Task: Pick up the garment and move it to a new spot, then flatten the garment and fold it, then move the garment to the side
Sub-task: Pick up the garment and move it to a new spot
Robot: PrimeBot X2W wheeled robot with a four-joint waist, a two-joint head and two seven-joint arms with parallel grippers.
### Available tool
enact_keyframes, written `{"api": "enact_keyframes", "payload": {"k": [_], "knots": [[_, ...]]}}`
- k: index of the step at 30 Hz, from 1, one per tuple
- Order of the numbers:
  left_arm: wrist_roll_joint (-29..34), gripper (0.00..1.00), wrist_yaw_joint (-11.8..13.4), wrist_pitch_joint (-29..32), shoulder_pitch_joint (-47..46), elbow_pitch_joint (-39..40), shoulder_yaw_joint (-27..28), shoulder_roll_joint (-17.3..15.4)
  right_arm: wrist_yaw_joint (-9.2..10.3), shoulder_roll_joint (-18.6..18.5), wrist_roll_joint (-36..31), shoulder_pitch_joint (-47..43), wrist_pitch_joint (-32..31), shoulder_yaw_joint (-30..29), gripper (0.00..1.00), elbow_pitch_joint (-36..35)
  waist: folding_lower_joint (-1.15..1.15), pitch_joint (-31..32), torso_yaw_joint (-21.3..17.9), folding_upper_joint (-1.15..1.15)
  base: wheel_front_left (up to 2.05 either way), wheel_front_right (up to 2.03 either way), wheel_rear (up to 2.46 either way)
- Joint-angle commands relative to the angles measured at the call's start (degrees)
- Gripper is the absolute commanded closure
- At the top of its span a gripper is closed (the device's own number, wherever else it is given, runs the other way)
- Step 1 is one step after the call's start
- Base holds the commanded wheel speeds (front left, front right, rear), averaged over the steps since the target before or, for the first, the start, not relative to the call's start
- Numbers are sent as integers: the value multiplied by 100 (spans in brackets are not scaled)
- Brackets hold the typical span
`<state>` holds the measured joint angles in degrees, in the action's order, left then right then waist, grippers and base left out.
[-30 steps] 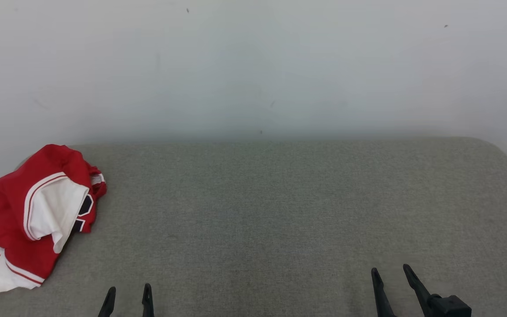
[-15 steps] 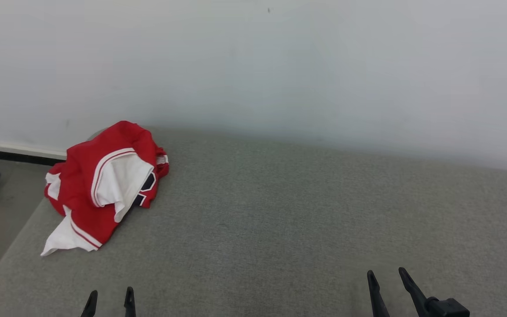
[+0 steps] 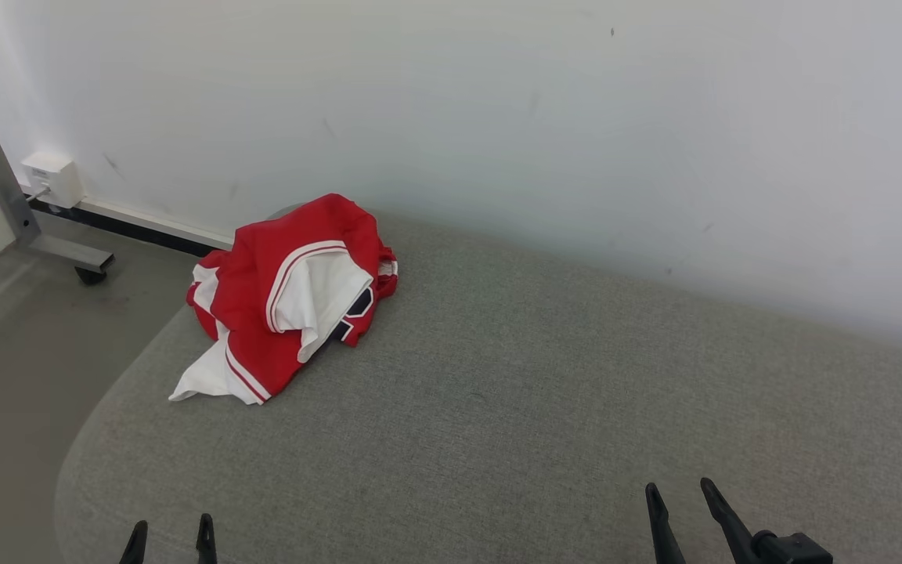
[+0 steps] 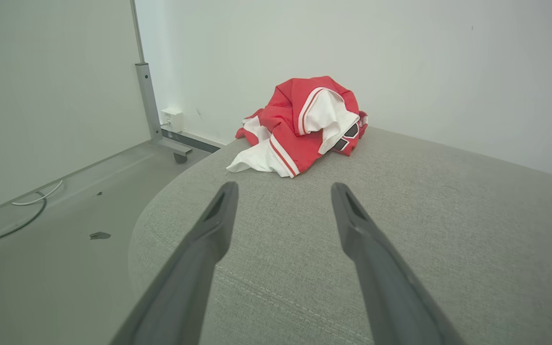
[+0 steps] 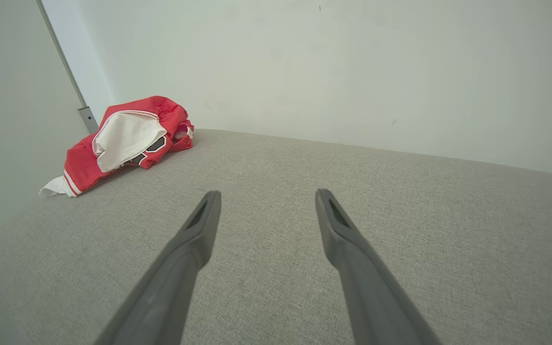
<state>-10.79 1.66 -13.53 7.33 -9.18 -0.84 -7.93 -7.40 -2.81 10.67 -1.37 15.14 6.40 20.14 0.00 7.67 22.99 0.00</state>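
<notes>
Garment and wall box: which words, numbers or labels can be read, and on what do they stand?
No text can be read.
Garment: a dark navy figure, edged white, mostly hidden by folds; letter or number, I cannot tell.
Wall box: no print visible.

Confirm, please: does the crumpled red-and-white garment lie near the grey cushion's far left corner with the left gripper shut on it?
Not shut on it: the left wrist view shows the left gripper open, well short of the garment, which does lie crumpled near that corner.
</notes>
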Motion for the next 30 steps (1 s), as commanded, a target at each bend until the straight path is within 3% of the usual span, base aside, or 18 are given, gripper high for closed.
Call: {"api": "enact_keyframes", "payload": {"k": [1, 16, 23, 30], "knots": [[-69, 0, 31, 23, 62, 48, 11, -28, -17, -14, 44, -20, 3, 16, 0, 4, 0, -7, 83, 0, 0, 0, 0], [-314, 0, 35, 184, -94, -33, 76, -37, -17, -13, -39, -53, 2, 58, 0, 14, 0, 6, -78, 0, 0, 0, 0], [-857, 0, -89, 733, -1227, -684, 416, -262, -17, -13, -252, 58, 3, 232, 0, 24, 0, -257, -414, 0, 0, 0, 0], [-1377, 0, -374, 1370, -2732, -1646, 735, -712, -11, -18, -623, 491, -115, 480, 0, -208, 0, -1139, -1170, 0, 0, 0, 0]]}}
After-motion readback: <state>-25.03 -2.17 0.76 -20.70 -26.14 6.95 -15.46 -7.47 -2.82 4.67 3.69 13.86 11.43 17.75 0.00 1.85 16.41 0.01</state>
